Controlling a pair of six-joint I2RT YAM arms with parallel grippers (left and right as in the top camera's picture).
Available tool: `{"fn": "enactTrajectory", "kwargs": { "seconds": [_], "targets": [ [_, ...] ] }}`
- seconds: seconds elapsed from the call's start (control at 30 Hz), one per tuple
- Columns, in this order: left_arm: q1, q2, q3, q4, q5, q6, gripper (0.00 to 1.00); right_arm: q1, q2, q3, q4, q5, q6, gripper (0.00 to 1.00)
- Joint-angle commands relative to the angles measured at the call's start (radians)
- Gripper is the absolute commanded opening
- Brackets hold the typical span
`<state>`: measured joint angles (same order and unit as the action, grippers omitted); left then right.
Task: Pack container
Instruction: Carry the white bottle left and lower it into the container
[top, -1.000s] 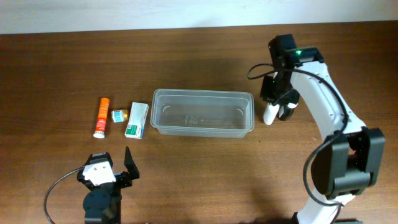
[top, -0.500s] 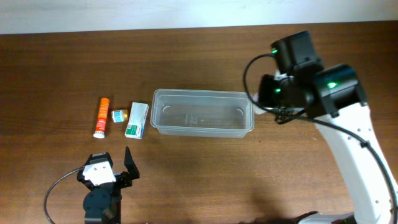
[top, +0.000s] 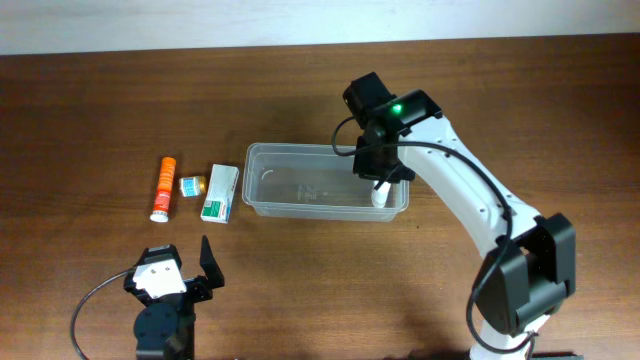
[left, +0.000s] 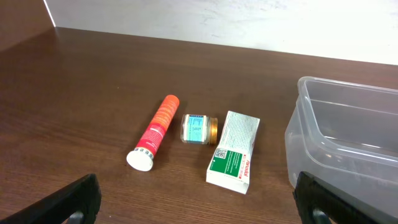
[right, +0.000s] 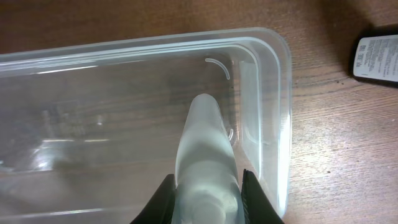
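Observation:
The container (top: 320, 149) is a clear plastic tub at the table's middle; it also shows in the right wrist view (right: 283, 124) and the left wrist view (left: 348, 124). My right gripper (top: 380, 176) is shut on a white bottle (top: 381, 197) and holds it inside the tub's right end. In the right wrist view the bottle (right: 205, 143) sits between the fingers (right: 206, 193), its tip down toward the tub's floor. My left gripper (top: 178, 262) is open and empty near the front left edge, its fingers (left: 196, 211) apart.
Left of the tub lie an orange tube (top: 162, 188), a small jar (top: 192, 185) and a green and white box (top: 220, 193); they also show in the left wrist view as tube (left: 155, 130), jar (left: 199, 129), box (left: 233, 152). A black labelled item (right: 376, 56) lies right of the tub.
My right arm has swung left from beside the tub's right end, carrying the white bottle, and now holds it inside the tub. The left arm has not moved.

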<state>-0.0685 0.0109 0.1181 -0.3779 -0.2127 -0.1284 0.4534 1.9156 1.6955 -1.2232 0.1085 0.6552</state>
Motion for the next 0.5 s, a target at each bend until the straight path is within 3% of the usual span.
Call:
{"fn": "enactTrajectory", "kwargs": {
  "seconds": [0.0,0.2,0.27,0.33,0.43,0.47],
  "targets": [
    [0.007,-0.005,-0.005,0.002,0.007,0.002,1.0,0.005,0.009,-0.023,-0.001,0.029,0.016,0.14],
    [0.007,-0.005,-0.005,0.002,0.007,0.002,1.0,0.005,0.009,-0.121,0.084,0.015,0.003,0.15],
    [0.007,-0.005,-0.005,0.003,0.007,0.002,1.0,0.005,0.009,-0.124,0.097,0.003,-0.019,0.2],
    [0.007,-0.005,-0.005,0.002,0.007,0.002,1.0,0.005,-0.002,-0.124,0.098,0.002,-0.019,0.32],
    [0.007,-0.005,-0.005,0.002,0.007,0.002,1.0,0.004,-0.08,-0.111,0.098,0.028,-0.019,0.81],
    [0.007,-0.005,-0.005,0.003,0.007,0.002,1.0,0.004,-0.113,-0.105,0.097,0.038,-0.019,0.86]
  ]
}}
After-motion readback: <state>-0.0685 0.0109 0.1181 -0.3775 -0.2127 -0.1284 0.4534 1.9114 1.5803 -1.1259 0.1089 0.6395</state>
